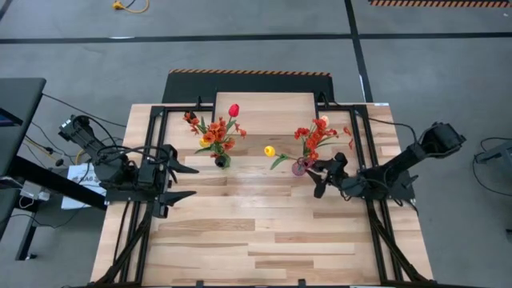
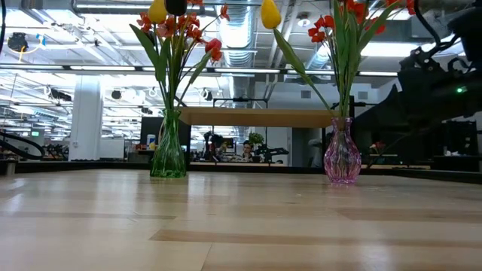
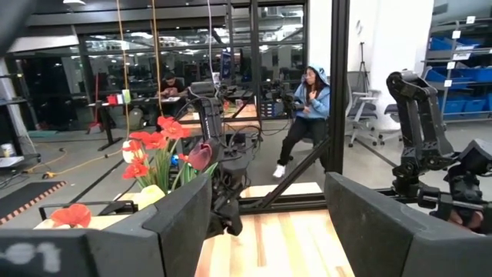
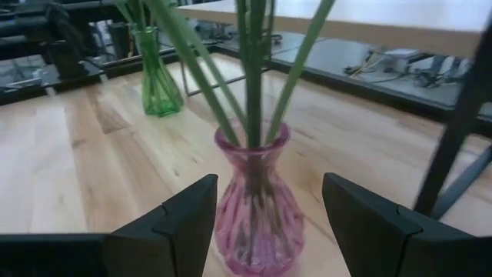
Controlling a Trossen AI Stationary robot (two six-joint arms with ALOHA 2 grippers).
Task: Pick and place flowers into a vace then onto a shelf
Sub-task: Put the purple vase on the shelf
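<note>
Left gripper (image 1: 186,181): dark, two tapered fingers spread wide, nothing between; hangs over the table's left side.
Green vase (image 1: 222,160): ribbed clear glass, flared foot, narrow waist; just ahead and right of left gripper, clear of it, standing on table (image 1: 264,240).
Flowers, green vase (image 1: 216,132): red tulip, yellow tulip, red-orange sprays, long green stems; fan out above vase.
Shelf (image 1: 264,102): pale plank top, thin black legs; far side of table, beyond both vases, bare.
Pink vase (image 4: 256,208): bulbous clear glass w/ vertical ribs, narrow neck; straight ahead of right gripper, near the gap, not touching.
Flowers, pink vase (image 1: 316,136): red-orange sprays, yellow tulip leaning out left; stems bunched in the neck.
Right gripper (image 1: 321,177): blocky dark fingers released, apart, empty; close by pink vase.
Table: light wood slats, smooth, slight sheen.
</note>
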